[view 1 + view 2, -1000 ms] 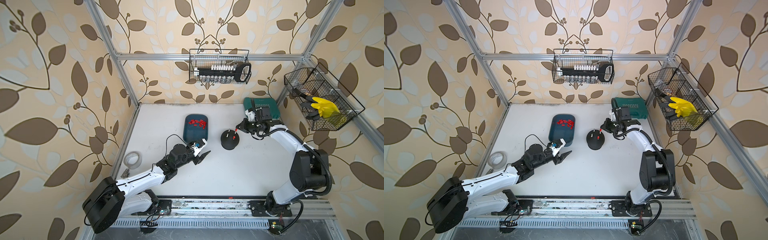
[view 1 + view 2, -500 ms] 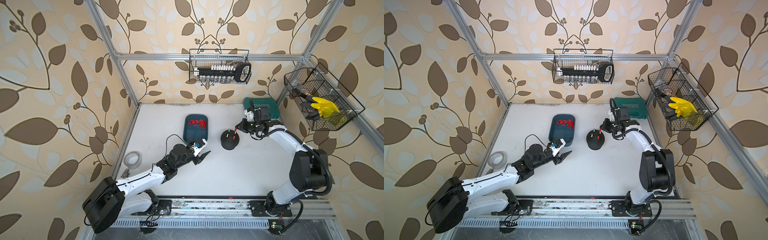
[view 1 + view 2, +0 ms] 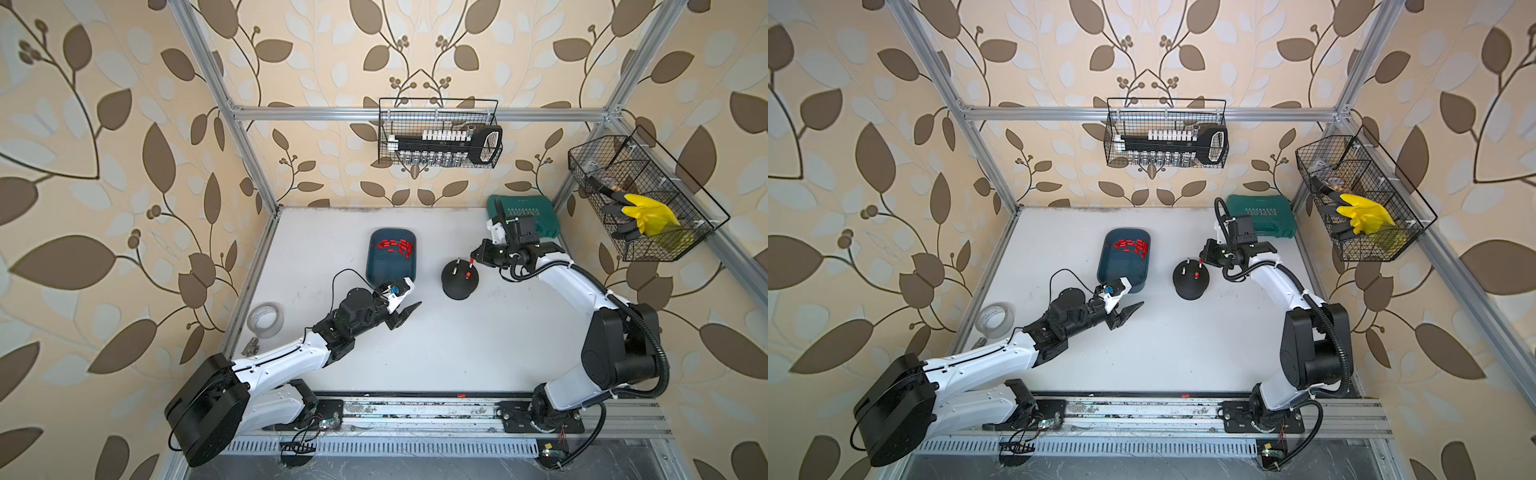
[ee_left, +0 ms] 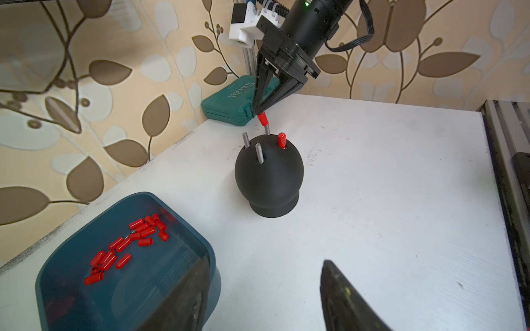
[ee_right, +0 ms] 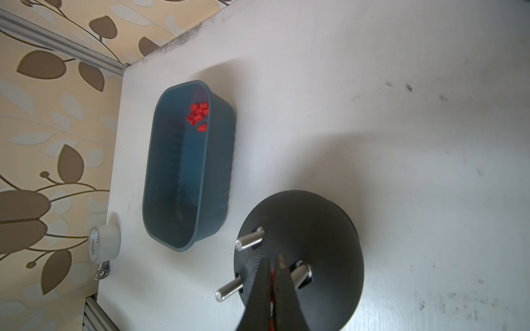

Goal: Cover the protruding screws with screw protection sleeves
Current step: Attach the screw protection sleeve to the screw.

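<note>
Your right gripper [image 4: 259, 110] pinches a red sleeve [image 4: 262, 117]; the screw [image 4: 267, 130] on the black dome [image 4: 268, 177] lies just beyond the fingertips [image 4: 258, 105], almost in line with them. The left gripper [image 3: 405, 316], open, is farther away.

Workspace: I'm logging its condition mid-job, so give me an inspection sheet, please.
Surface: white table, scuffed with dark marks.
Job's things: black dome carries four screws; one sleeved, one with a sleeve partly on, two bare; spare sleeves in blue tray.
Clutter: tape roll, metal fitting, green case.
Grippers: right gripper shut on the partly seated sleeve; left gripper open, empty.
Cables: black loop at left wrist; corrugated hose on right arm.
Surroundings: two wire baskets, one with a yellow glove; leaf wallpaper.
</note>
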You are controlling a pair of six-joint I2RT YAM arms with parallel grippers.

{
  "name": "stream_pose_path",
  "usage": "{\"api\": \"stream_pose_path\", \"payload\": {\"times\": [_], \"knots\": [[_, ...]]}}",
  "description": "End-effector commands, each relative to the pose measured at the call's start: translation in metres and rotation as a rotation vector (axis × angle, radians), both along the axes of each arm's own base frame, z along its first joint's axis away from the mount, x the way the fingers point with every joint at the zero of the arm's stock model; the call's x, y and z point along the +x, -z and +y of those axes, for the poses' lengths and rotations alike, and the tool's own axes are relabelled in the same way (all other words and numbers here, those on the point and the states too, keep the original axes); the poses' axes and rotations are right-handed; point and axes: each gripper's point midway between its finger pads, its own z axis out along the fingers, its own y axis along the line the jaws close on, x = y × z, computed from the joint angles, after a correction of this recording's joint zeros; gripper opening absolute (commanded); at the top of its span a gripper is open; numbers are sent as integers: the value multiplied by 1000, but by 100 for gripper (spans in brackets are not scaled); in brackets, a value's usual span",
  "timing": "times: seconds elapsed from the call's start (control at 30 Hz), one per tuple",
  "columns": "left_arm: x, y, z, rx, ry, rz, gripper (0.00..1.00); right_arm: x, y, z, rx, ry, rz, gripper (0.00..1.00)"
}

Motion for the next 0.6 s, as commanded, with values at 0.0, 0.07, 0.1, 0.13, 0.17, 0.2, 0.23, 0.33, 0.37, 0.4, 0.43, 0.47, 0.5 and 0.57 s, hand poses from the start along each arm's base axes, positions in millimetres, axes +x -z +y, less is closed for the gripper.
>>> {"api": "stream_pose_path", "payload": {"times": [0.0,0.07,0.1,0.13,0.17,0.2,0.23,0.33,0.37,0.4,0.43,0.47,0.5,0.57], "knots": [[-4,-22,-6,-36,32,-40,63,-9,-3,-3,-37,-6,4,0],[-4,-22,-6,-36,32,-39,63,-9,-7,-3,-35,-4,-4,0],[-4,-22,-6,-37,30,-40,63,-8,-9,-3,-33,-4,-6,0],[-4,-22,-6,-37,30,-42,63,-8,-10,-3,-32,-5,-8,0],[-4,-23,-6,-38,30,-43,63,-8,-13,-3,-32,-4,-13,0],[-4,-23,-6,-37,29,-41,63,-8,-13,-3,-34,-3,-14,0],[-4,-22,-6,-37,31,-40,63,-8,-14,-3,-36,-1,-18,0],[-4,-23,-6,-37,31,-42,63,-6,-12,-4,-38,1,-16,0],[-4,-23,-6,-37,30,-43,63,-5,-11,-3,-35,-2,-15,0],[-4,-23,-6,-37,31,-43,63,-4,-10,-2,-32,-5,-13,0],[-5,-23,-5,-37,30,-44,63,-4,-8,-1,-30,-5,-10,0],[-5,-23,-5,-37,29,-43,63,-3,-6,-1,-30,-4,-7,0],[-5,-23,-5,-36,30,-44,63,-3,-3,-1,-30,-5,-4,0],[-4,-23,-5,-37,28,-45,63,-2,0,-1,-31,-5,-1,0]]}}
